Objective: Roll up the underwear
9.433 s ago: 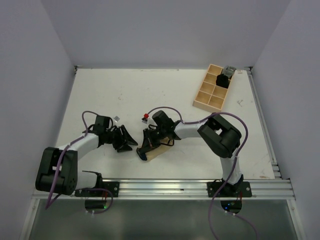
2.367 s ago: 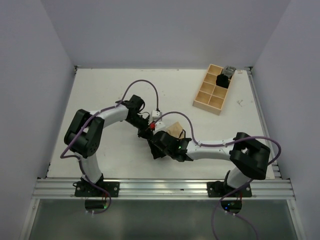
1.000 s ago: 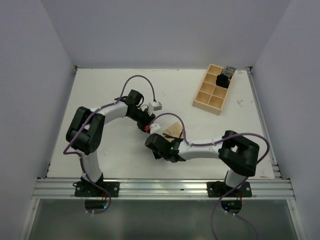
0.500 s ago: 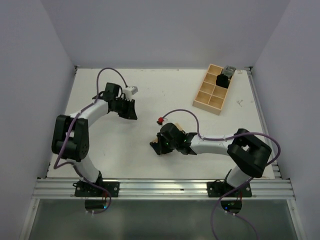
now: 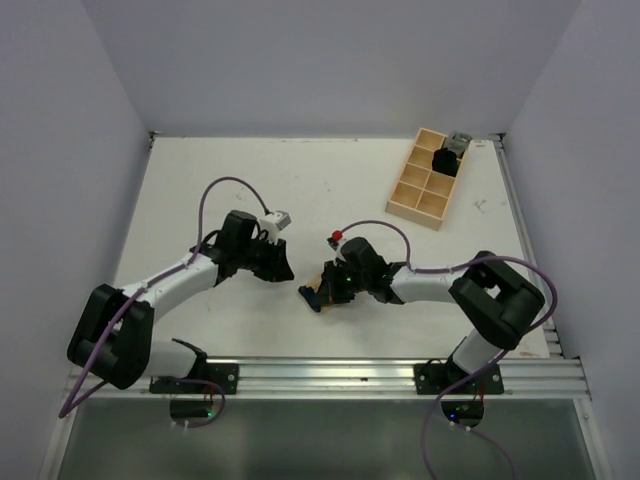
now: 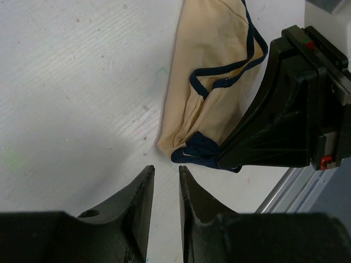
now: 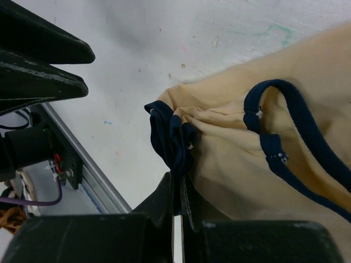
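Observation:
The underwear (image 7: 263, 181) is tan-beige with dark navy trim and lies bunched on the white table; it also shows as a small tan patch (image 5: 314, 296) in the top view. My right gripper (image 7: 180, 179) is shut on the gathered dark trim at the garment's corner, low over the table (image 5: 328, 286). My left gripper (image 6: 165, 171) hovers just left of that pinched corner. Its jaws stand a narrow gap apart with only bare table between them. From the left wrist, the underwear (image 6: 214, 71) stretches away and the right gripper's black fingers (image 6: 274, 126) pin its near end.
A light wooden compartment tray (image 5: 405, 207) sits at the far right corner, with a black item (image 5: 447, 160) in one cell and a grey one (image 5: 460, 140) at its far end. The aluminium rail (image 5: 330, 372) runs along the near edge. Purple cables arch over both arms.
My left arm has shifted slightly to the right, beside the underwear. The right gripper has kept its hold and shifted slightly to the right.

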